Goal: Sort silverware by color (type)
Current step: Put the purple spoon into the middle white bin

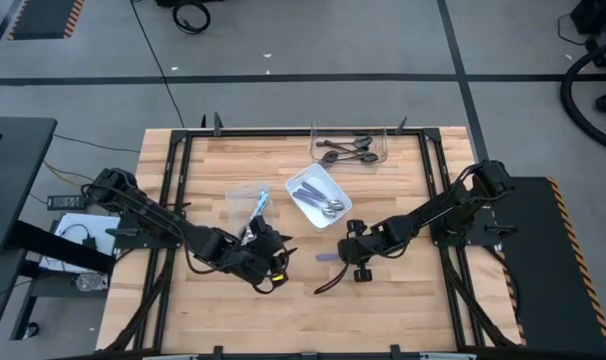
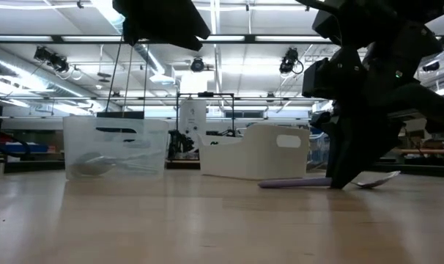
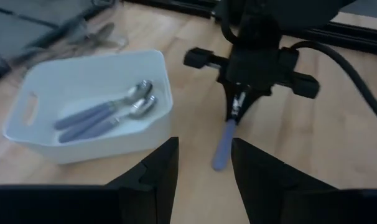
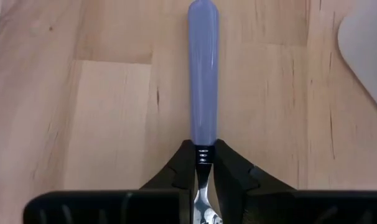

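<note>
1. We have the right claw [image 4: 203, 163] pinching a purple-handled spoon [image 4: 203, 74] at the neck where handle meets metal; the spoon lies flat on the desk [image 1: 403, 310] near its middle, just beside the white bin [image 1: 319, 196].
2. To do this well, we judge the lift should go straight up and level, since a grip this narrow and off-centre could let the handle swing or slip.
3. We then need to clear the bin's wall before letting go over it.
4. The left claw [image 3: 204, 171] hovers spread and empty nearby, facing the bin.
5. The white bin holds three purple-handled spoons [image 3: 101, 115].
6. The clear container [image 1: 245, 203] holds light-blue spoons; another clear container [image 1: 349, 146] at the far edge holds dark spoons.
</note>
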### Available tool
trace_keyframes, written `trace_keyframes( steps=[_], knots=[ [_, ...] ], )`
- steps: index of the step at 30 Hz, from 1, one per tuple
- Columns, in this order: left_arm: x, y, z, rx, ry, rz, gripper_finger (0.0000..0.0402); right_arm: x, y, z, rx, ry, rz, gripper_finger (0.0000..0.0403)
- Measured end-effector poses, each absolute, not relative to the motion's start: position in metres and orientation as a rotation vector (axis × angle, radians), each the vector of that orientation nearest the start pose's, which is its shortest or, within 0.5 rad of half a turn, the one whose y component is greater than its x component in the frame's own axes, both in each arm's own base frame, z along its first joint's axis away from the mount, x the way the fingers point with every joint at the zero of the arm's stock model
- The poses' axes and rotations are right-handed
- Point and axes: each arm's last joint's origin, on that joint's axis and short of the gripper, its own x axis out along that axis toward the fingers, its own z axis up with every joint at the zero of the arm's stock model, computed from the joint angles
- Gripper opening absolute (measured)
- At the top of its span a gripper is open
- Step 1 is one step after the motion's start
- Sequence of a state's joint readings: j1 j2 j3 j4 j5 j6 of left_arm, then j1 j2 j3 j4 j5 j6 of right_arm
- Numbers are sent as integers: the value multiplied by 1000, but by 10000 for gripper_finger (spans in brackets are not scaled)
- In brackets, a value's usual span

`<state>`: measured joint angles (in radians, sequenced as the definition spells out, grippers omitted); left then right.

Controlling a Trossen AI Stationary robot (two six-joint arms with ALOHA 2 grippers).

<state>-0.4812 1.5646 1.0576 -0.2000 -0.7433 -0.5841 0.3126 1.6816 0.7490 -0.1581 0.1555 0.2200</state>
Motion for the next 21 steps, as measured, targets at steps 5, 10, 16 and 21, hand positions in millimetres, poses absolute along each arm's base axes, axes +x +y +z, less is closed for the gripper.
trace_keyframes(
  steps=[5,10,16,21],
  knots=[
    [302,-132,235,-87,467,432,156,271,84,128,-36,1059,20,43],
    [302,-126,227,-54,454,436,156,270,85,135,38,1049,31,42],
    [300,-120,213,-36,424,429,156,269,88,136,100,1055,17,42],
    [297,-116,204,-38,421,437,156,268,91,136,150,1056,1,42]
  ],
)
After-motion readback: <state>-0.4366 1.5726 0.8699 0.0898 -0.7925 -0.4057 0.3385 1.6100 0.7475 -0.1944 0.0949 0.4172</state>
